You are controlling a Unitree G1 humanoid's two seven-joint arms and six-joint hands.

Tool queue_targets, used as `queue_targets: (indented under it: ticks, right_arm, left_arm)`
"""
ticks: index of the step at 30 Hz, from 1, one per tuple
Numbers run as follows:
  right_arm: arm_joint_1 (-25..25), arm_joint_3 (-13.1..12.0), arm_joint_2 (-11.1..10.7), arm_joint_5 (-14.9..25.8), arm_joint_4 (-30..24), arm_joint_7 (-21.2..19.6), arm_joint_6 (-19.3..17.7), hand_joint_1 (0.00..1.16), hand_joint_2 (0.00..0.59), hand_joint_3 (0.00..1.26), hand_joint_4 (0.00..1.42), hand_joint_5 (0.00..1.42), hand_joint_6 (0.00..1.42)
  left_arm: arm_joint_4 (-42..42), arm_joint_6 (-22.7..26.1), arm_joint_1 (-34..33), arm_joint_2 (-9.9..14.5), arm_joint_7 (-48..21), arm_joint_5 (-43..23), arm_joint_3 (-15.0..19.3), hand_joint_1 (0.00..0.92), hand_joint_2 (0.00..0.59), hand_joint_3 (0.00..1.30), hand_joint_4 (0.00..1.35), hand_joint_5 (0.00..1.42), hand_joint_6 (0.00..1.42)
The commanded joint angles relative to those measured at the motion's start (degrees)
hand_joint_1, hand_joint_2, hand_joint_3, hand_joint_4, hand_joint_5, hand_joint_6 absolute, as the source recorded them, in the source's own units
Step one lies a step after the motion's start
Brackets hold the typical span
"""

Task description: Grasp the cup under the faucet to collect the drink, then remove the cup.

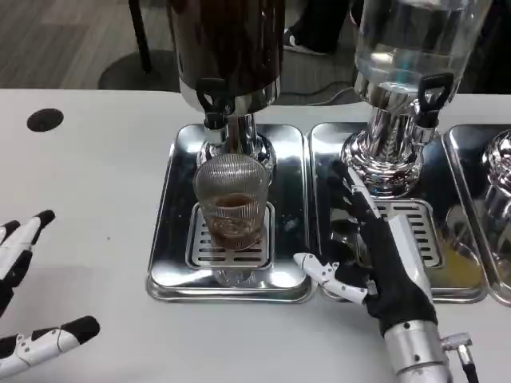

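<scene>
Cup: a ribbed clear cup is seen standing on the slotted drip grate of a polished steel tray, directly below the black-handled faucet of a dark-drink dispenser; brown liquid is held in roughly its lower third.

Right hand: the right hand is shown at about 3 o'clock from the cup, apart from it, fingers spread and extended toward 12 o'clock over the neighbouring tray, thumb turned toward the cup; nothing is held.

Left hand: the left hand is placed at about 8 o'clock from the cup, well apart, fingers parted above the table; nothing is gripped.

Stage: the cup is judged partly filled and not yet grasped for removal.

Risks: the cup could be tipped if it is struck by the thumb before the fingers close round it. Its ribbed wall may slip under a loose grip. Drink could be slopped onto the tray by a jerky lift. The faucet could be clipped by the rim if the cup is raised straight up.

Surface: a white table with a round black mark at 10 o'clock; a clear-liquid dispenser at 2 o'clock.

Room: grey floor and dark furniture legs are visible beyond the table.
</scene>
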Motion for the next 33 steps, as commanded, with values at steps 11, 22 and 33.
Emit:
queue_targets:
  ticks: [11, 22, 33]
  right_arm:
    - [-5.0, 3.0, 2.9, -0.9, 4.1, -1.5, 1.0, 0.89, 0.195, 0.07, 0.14, 0.21, 0.36]
    - [-8.9, 3.9, 4.4, -0.8, 8.4, -1.4, 0.8, 0.9, 0.194, 0.07, 0.13, 0.2, 0.36]
    - [-12.9, 4.3, 5.8, -0.2, 14.0, -1.6, 0.0, 0.89, 0.184, 0.05, 0.13, 0.18, 0.35]
  left_arm:
    - [-0.2, -1.0, 2.3, 0.4, 0.0, -1.3, 2.6, 0.0, 0.022, 0.0, 0.0, 0.0, 0.0]
    - [-0.6, -1.4, 3.6, 0.3, -0.2, -2.0, 4.1, 0.0, 0.022, 0.0, 0.0, 0.0, 0.0]
    - [-1.1, -1.1, 4.3, 0.3, -0.4, -2.5, 4.7, 0.0, 0.022, 0.0, 0.0, 0.0, 0.0]
